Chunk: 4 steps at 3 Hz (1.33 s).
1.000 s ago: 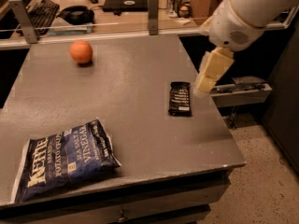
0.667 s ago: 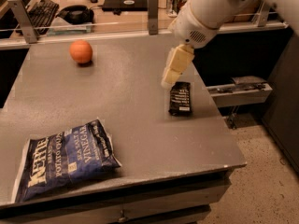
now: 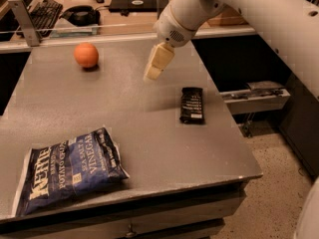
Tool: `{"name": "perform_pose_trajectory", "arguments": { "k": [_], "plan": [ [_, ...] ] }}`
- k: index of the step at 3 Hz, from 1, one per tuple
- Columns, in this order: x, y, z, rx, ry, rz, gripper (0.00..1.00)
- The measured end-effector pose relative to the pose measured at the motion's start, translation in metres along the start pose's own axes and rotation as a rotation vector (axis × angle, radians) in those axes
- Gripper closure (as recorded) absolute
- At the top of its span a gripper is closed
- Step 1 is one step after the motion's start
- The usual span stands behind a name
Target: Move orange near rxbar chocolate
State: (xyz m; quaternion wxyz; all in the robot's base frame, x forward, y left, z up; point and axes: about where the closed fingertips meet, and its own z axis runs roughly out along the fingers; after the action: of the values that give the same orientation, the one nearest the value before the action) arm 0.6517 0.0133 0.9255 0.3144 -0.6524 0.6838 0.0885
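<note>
The orange (image 3: 86, 55) sits on the grey table (image 3: 134, 133) at the far left. The rxbar chocolate (image 3: 192, 105), a flat black bar with white lettering, lies near the table's right edge. My gripper (image 3: 152, 72) hangs above the table's middle back, on a white arm coming in from the upper right. It is between the orange and the bar, well right of the orange and up-left of the bar, touching neither and holding nothing.
A large blue Kettle chip bag (image 3: 70, 169) lies at the front left of the table. Behind the table a desk holds a keyboard (image 3: 42, 11), headphones (image 3: 82, 15) and a laptop (image 3: 132, 3). A metal shelf (image 3: 259, 94) stands right of the table.
My gripper has swung left across the table, from over the right edge beside the bar to the middle back, closer to the orange. The objects have not moved.
</note>
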Motion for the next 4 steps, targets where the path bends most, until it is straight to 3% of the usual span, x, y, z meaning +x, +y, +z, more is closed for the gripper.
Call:
{"name": "perform_pose_trajectory", "arguments": {
  "k": [1,2,3,4],
  "plan": [
    [-0.003,-0.006,0.009,0.039,-0.029,0.032,0.0],
    [-0.018,-0.035,0.036,0.088,-0.107,0.067,0.0],
    [-0.046,-0.064,0.069,0.096,-0.252,0.094,0.0],
    [-0.085,-0.079,0.106,0.048,-0.386,0.108,0.0]
  ]
}}
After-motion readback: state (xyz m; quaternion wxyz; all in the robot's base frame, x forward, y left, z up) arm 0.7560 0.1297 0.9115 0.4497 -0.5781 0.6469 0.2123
